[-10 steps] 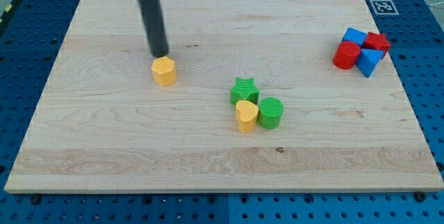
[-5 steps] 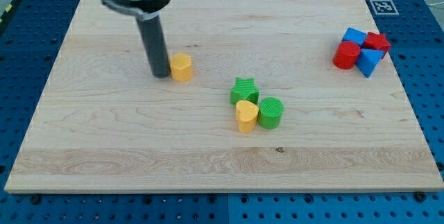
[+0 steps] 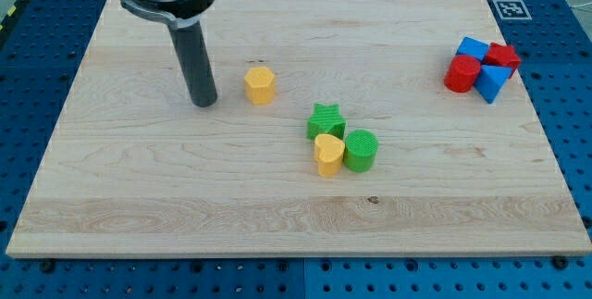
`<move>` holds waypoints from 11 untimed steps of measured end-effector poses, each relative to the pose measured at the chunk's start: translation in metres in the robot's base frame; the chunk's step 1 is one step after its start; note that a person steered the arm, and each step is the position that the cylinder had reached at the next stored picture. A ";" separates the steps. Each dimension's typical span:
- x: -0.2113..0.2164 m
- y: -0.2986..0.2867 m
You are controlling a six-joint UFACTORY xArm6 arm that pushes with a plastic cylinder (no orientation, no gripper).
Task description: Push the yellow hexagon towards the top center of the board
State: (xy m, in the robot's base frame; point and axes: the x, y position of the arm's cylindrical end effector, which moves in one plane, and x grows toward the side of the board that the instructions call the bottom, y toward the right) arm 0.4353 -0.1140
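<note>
The yellow hexagon (image 3: 261, 85) sits on the wooden board (image 3: 139, 179), left of centre in the upper half. My tip (image 3: 204, 103) rests on the board to the left of the hexagon, with a clear gap between them. The dark rod rises from the tip toward the view's top left.
A green star (image 3: 326, 119), a yellow heart-shaped block (image 3: 327, 154) and a green cylinder (image 3: 361, 149) cluster near the centre. At the right edge, a red cylinder (image 3: 462, 73), another red block (image 3: 503, 56) and two blue blocks (image 3: 492, 82) are grouped. A marker tag (image 3: 510, 8) sits at the top right corner.
The yellow hexagon has slid to the right and slightly up. My tip moved from behind the hexagon to its left side, pushed it, and now stands apart from it.
</note>
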 end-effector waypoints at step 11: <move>-0.136 0.194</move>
